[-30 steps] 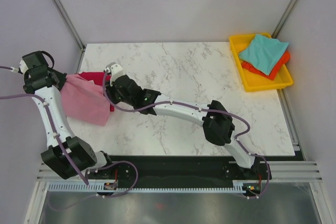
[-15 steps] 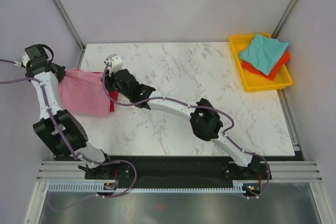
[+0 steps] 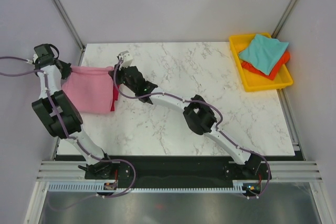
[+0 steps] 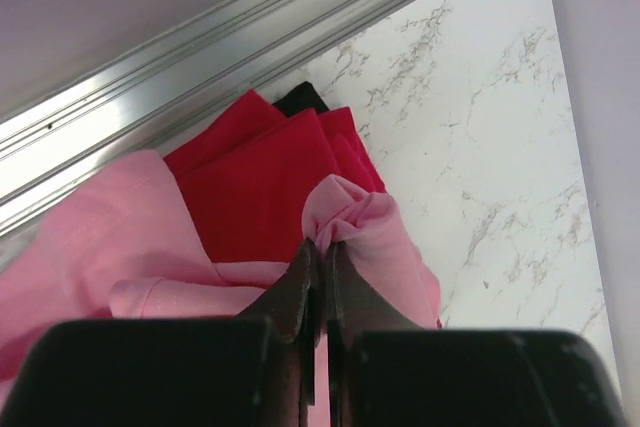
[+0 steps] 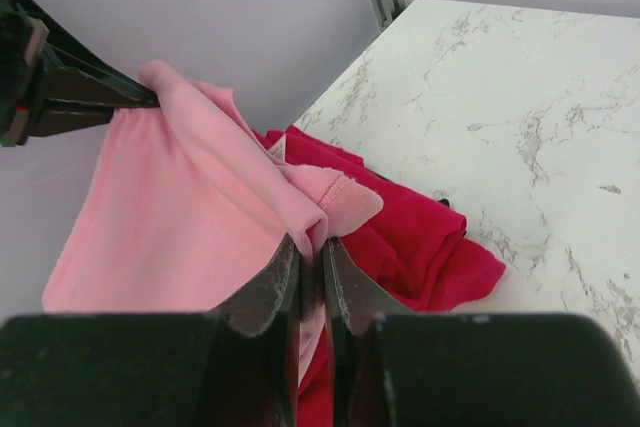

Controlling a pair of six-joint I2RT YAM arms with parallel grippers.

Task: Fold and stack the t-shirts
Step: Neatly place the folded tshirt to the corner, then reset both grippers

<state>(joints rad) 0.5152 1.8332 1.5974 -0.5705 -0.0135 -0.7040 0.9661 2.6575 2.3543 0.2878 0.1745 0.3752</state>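
Note:
The light pink t-shirt (image 3: 88, 90) hangs stretched between both grippers at the table's far left, over the crimson red t-shirt (image 3: 114, 97), which lies folded beneath it. My left gripper (image 3: 68, 70) is shut on one top corner of the pink cloth (image 4: 372, 227). My right gripper (image 3: 114, 72) is shut on the other corner (image 5: 190, 207). Red cloth (image 4: 258, 175) shows under the pink in the left wrist view and lies on the marble (image 5: 425, 247) in the right wrist view. The teal t-shirt (image 3: 262, 52) lies on the orange t-shirt (image 3: 274, 69) in the tray.
A yellow plastic tray (image 3: 253, 83) sits at the table's far right corner. A metal frame rail (image 4: 230, 37) runs along the table's left edge, close beside the left gripper. The left wall stands just behind the hanging cloth.
Both grippers have carried the pink t-shirt toward the far side of the table and pulled its top edge taut between them. The left arm has swung toward the far side and down.

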